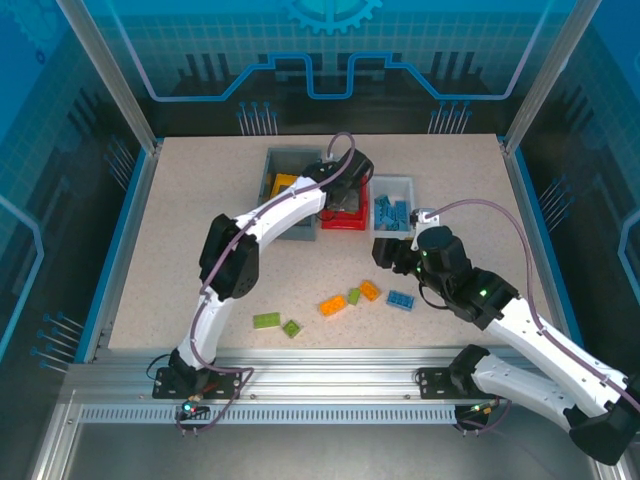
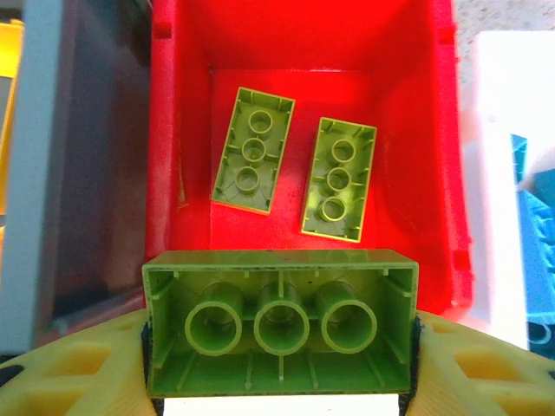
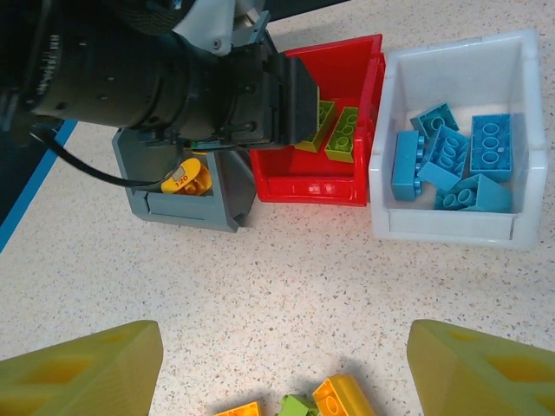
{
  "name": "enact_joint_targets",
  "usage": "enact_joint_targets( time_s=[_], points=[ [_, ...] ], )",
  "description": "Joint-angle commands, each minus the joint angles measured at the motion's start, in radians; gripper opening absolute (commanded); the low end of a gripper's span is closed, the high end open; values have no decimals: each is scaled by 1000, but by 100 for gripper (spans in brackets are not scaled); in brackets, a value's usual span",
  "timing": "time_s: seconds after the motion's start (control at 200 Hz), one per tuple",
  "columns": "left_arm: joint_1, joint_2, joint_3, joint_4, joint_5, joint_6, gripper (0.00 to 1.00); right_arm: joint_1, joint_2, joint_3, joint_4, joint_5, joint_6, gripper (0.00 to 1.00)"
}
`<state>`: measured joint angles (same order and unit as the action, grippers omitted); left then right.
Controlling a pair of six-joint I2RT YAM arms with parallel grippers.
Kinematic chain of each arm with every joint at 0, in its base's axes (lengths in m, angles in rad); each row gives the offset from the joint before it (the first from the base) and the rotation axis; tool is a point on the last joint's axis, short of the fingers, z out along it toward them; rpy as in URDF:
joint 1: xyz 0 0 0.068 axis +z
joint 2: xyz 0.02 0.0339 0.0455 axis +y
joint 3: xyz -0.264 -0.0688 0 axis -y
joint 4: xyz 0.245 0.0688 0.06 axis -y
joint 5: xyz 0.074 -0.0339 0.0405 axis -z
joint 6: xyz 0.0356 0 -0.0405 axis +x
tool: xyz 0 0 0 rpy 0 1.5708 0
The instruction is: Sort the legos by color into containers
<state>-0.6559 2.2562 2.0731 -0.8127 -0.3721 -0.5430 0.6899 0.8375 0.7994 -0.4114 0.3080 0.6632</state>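
In the top external view, the left gripper point(image 1: 345, 198) reaches to the far side of the table point(image 1: 180, 250) and hangs over the red bin point(image 1: 345, 222). The red bin stands between the gray bin point(image 1: 285, 160) on its left and the white bin point(image 1: 392, 180) on its right. The right gripper point(image 1: 392, 252) hovers just near of the white bin. Loose on the near part of the table lie a lime green pair point(image 1: 278, 323), an orange-and-green cluster point(image 1: 350, 298) and a lone blue brick point(image 1: 401, 299).

In the left wrist view, the left gripper's yellow fingers point(image 2: 486, 373) are clamped on a lime green held brick point(image 2: 279, 321), one finger at each end and its hollow underside toward the camera. Below it, inside the red bin, we see two lime green bricks lying flat, the left one point(image 2: 253, 149) and the right one point(image 2: 339, 177), close together but apart. The gray bin shows at the left edge and the white bin, with blue bricks point(image 2: 538, 251) in it, at the right.

In the right wrist view, the right gripper's fingers point(image 3: 78, 373) stand wide apart with nothing between them, above bare table. The orange-and-green cluster sits at the near edge. Farther off, the white bin holds the blue bricks, the red bin holds the green ones, and the gray bin shows a yellow piece point(image 3: 186, 178).
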Motion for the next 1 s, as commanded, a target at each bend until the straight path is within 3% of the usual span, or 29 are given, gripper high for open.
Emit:
enact_joint_targets(
  time_s=[0.0,0.3,0.485,0.995],
  points=[
    [-1,55,86,-71,52,-2,51,-18,-9,-9,-14,-30,23,76],
    [6,101,98,-60,97,-29,56,-28,-2,-5,-9,-63,16,77],
    [10,105,111,-69,115,-28,70,-29,-4,-4,-18,-67,16,78],
    [11,83,138,-102,100,-23,75,-32,-9,-13,-28,-84,13,78]
  ],
)
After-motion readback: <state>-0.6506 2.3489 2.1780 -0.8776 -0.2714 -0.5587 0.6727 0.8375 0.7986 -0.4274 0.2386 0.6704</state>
